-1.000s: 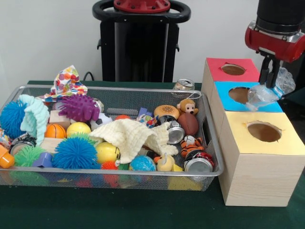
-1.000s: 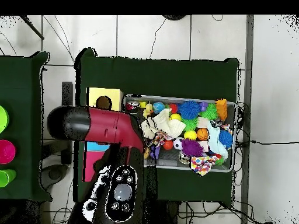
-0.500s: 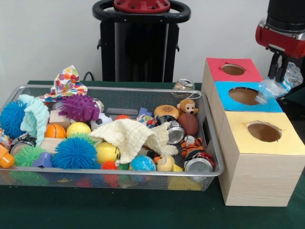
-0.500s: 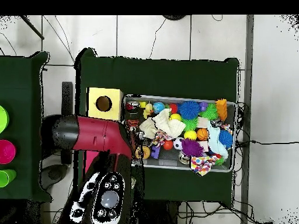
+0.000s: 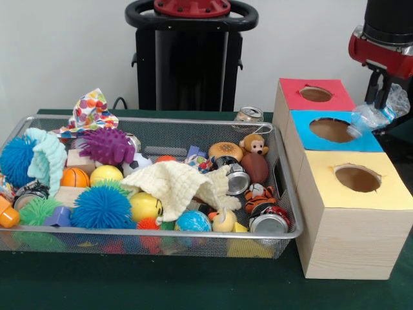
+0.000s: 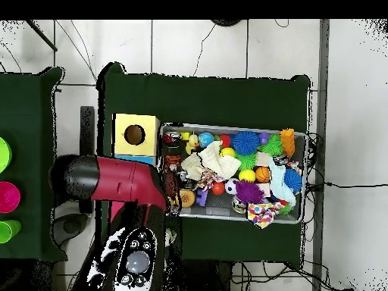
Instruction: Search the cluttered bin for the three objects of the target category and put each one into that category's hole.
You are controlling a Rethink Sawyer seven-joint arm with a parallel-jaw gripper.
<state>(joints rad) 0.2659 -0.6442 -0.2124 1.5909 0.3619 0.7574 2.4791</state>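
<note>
Crumpled clear plastic bottle (image 5: 373,116) is clamped in my gripper (image 5: 381,106), held above the far right edge of the blue-topped box (image 5: 335,132), beside its hole (image 5: 330,129). Wire bin (image 5: 258,242) sits left, cluttered.

The bin (image 5: 284,187) was fine wire mesh, shiny. The boxes (image 5: 348,248) were pale matt wood with paper-like coloured tops. A crumpled clear plastic bottle (image 5: 377,115) glistened in the gripper (image 5: 381,103). The cream cloth (image 5: 174,184) looked soft, waffled. Cans (image 5: 268,223) were glossy metal.

White wall (image 5: 58,51); tiled floor (image 6: 197,45); green-covered table (image 6: 227,95).
</note>
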